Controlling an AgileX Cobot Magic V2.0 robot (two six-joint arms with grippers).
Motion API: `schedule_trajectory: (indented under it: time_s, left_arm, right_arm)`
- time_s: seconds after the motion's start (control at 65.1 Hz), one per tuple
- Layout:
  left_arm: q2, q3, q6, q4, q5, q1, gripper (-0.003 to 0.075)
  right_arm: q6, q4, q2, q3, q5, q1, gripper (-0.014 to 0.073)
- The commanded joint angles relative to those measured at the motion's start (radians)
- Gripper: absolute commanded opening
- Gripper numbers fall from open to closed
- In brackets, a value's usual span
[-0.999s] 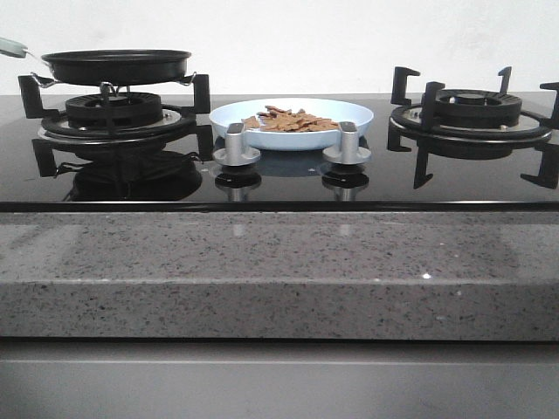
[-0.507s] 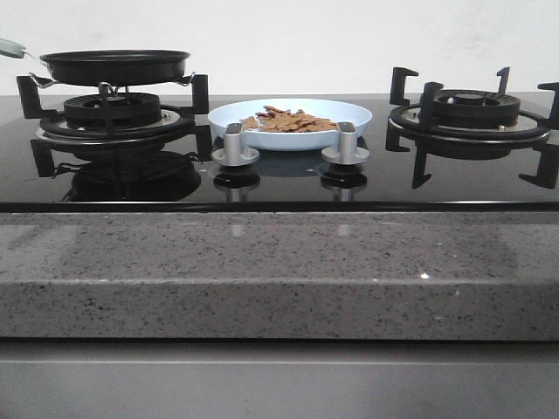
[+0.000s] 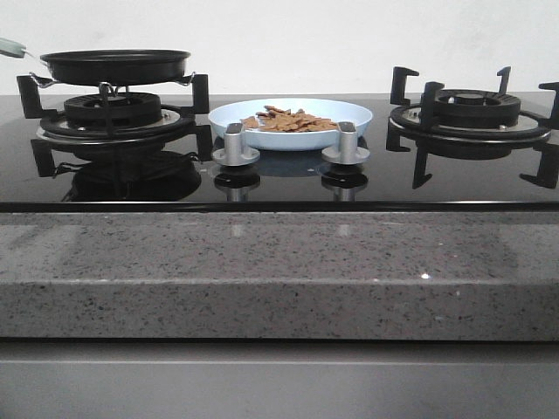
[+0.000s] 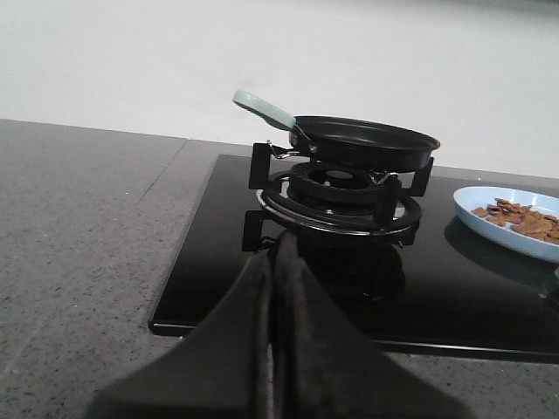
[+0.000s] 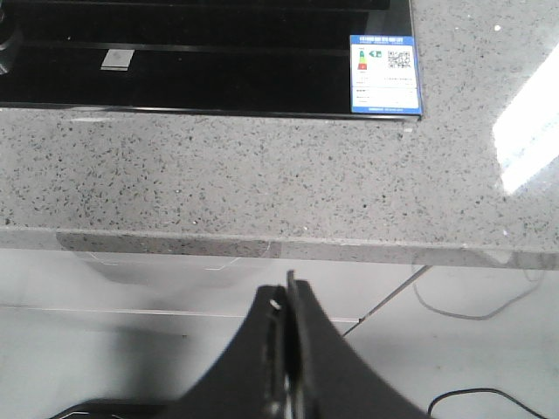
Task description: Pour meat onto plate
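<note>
The pale-blue plate (image 3: 341,115) sits on the black glass hob between the two burners, behind the two silver knobs. The meat (image 3: 290,121), a heap of small reddish-brown strips, lies in it. Both show at the edge of the left wrist view: the plate (image 4: 493,225), the meat (image 4: 522,218). The black frying pan (image 3: 115,65) with a pale-green handle (image 4: 264,109) stands on the left burner, and no meat shows in it. My left gripper (image 4: 279,244) is shut and empty, held back from the hob's front left edge. My right gripper (image 5: 286,288) is shut and empty, off the counter's front edge. Neither gripper shows in the front view.
Two silver knobs (image 3: 234,147) (image 3: 346,144) stand in front of the plate. The right burner grate (image 3: 472,113) has nothing on it. A grey speckled stone counter (image 3: 279,262) surrounds the hob. A blue energy label (image 5: 384,74) is stuck on the hob's corner.
</note>
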Motion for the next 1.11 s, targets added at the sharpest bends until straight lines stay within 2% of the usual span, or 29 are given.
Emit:
schedule_trajectory:
  time_s: [0.0, 0.768, 0.815, 0.938, 1.091]
  left_arm:
    - [-0.016, 0.007, -0.006, -0.008, -0.090, -0.014, -0.0020]
    - [-0.016, 0.007, -0.006, -0.008, -0.090, -0.014, -0.0020]
    - [-0.016, 0.007, -0.006, -0.008, -0.090, -0.014, -0.0020]
    - [-0.016, 0.007, -0.006, -0.008, -0.090, -0.014, -0.0020]
    - [-0.016, 0.007, -0.006, -0.008, -0.090, -0.014, -0.0020]
  right_arm:
    - [-0.004, -0.014, 0.010, -0.024, -0.055, -0.005, -0.0071]
    - [-0.004, -0.022, -0.018, -0.018, -0.082, -0.011, -0.0071]
    - [-0.005, -0.009, -0.042, 0.000, -0.125, -0.033, -0.0071]
    - [-0.009, 0.035, -0.140, 0.137, -0.392, -0.135, -0.0069]
    - [-0.010, 0.093, -0.269, 0.370, -0.724, -0.200, -0.0069]
